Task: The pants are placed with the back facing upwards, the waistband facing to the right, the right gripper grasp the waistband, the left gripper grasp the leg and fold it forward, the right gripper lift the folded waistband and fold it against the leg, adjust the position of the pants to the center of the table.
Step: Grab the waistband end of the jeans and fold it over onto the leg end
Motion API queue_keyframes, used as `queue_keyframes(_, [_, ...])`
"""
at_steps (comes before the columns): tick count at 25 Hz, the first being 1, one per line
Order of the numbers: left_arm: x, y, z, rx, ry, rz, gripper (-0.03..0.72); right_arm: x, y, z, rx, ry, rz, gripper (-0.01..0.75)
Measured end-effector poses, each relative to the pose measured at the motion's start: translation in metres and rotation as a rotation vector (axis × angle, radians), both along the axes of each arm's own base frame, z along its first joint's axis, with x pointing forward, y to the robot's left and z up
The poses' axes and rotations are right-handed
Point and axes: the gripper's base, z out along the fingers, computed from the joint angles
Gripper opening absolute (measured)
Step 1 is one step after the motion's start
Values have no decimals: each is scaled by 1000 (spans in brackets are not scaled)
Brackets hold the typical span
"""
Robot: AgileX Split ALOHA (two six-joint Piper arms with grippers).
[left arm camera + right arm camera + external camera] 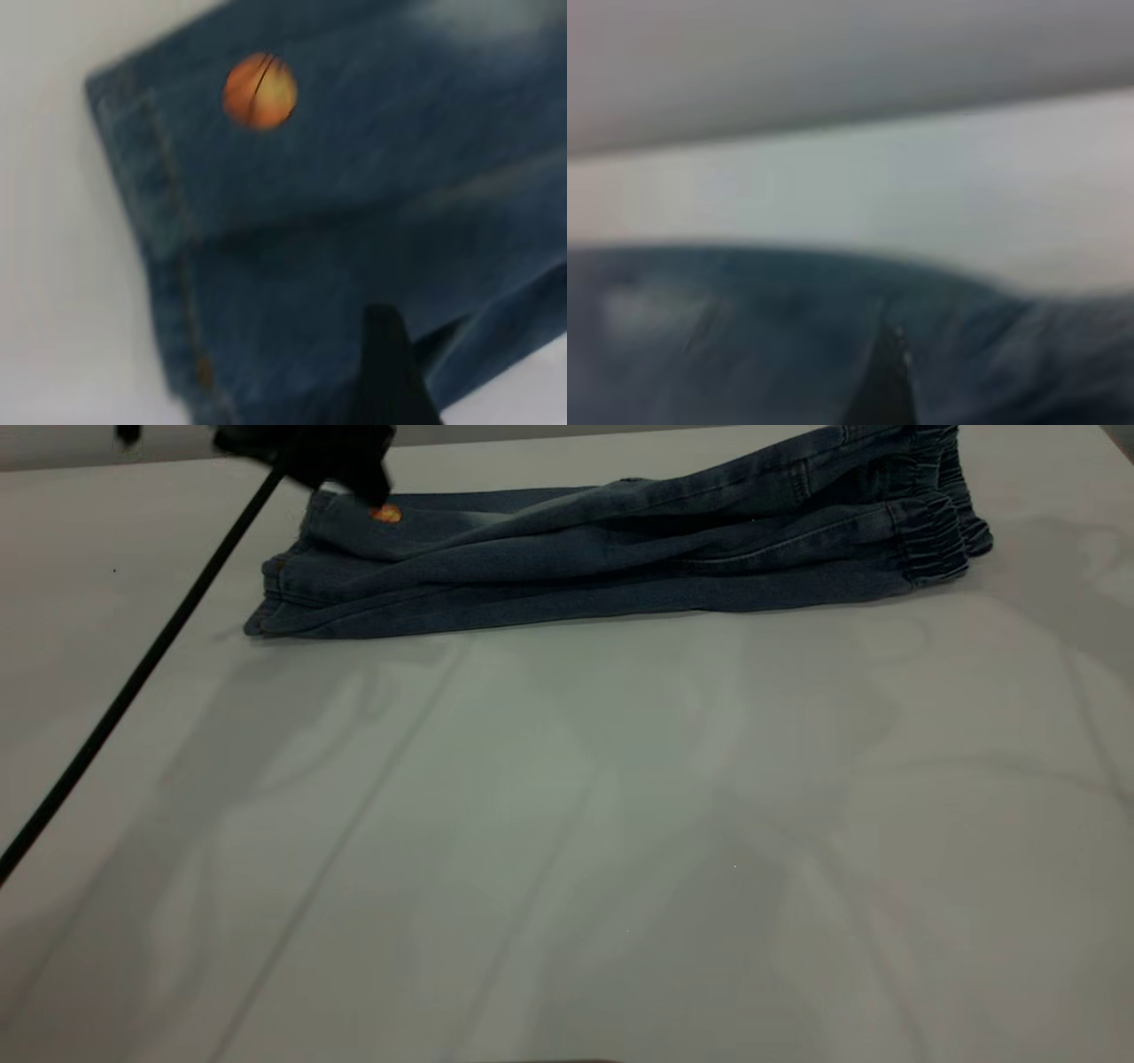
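On table far edge — pants folded lengthwise, bunched.

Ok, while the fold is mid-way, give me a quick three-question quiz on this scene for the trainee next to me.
1. True or false: the pants lie in the middle of the table.
2. In the exterior view, the waistband is at the pants' A) right end, B) left end, C) near edge.
3. Fill in: the left gripper hangs over the leg end by the orange ___ print.

Key: 1 false, they lie along the far side. 2 A. 3 basketball.
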Motion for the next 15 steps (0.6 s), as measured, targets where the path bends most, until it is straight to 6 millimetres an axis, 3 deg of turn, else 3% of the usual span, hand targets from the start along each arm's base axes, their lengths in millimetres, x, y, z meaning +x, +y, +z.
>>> queue_keyframes(3, [3, -31, 3, -29, -13, -48, 439, -6, 9, -16, 56, 61, 87, 586])
queue_keyframes(8, [-1, -89, -18, -49, 41, -141, 440, -12, 17, -24, 97, 101, 191, 586])
queue_keyframes(12, [0, -113, -37, -72, 93, -155, 440, -14, 21, -24, 117, 113, 231, 586])
queue_keyframes(15, [6, -119, -50, -83, 86, -147, 440, -15, 21, -24, 116, 117, 237, 586])
